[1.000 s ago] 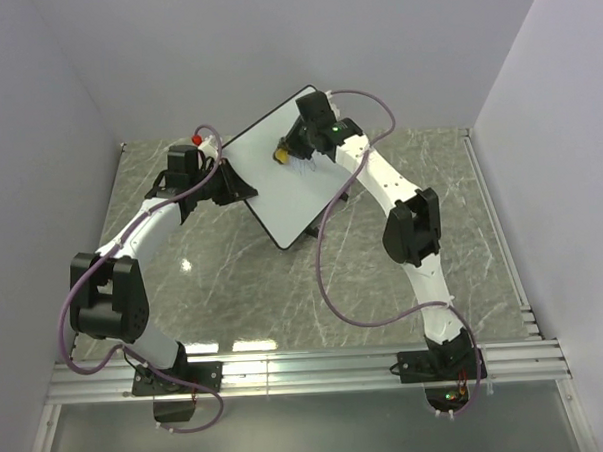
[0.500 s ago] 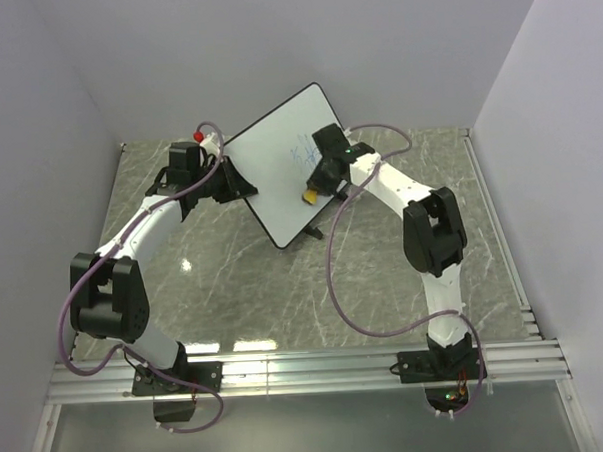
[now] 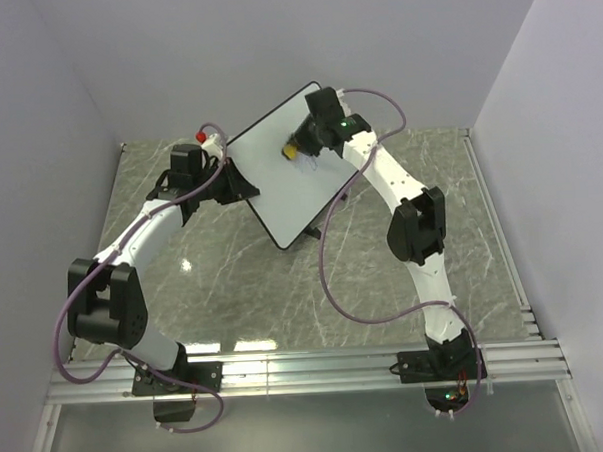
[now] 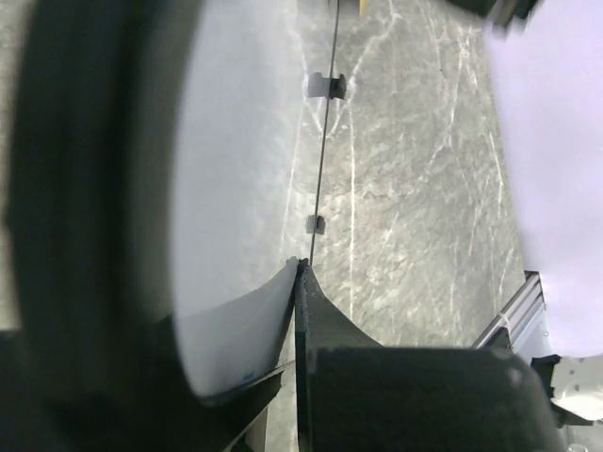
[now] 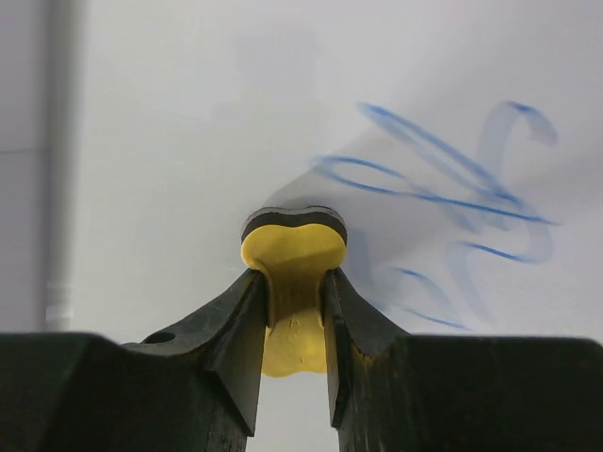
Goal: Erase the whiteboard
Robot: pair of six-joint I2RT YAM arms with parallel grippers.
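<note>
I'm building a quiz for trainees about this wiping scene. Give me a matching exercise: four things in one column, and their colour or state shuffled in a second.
Column one:
1. whiteboard
2. eraser block
3. scribbles
4. left end effector

Column two:
A. shut on the whiteboard's edge
B. yellow, pinched by the right end effector
C. white with a thin black rim
D. blue, partly smeared

Pairs: 1-C, 2-B, 3-D, 4-A
</note>
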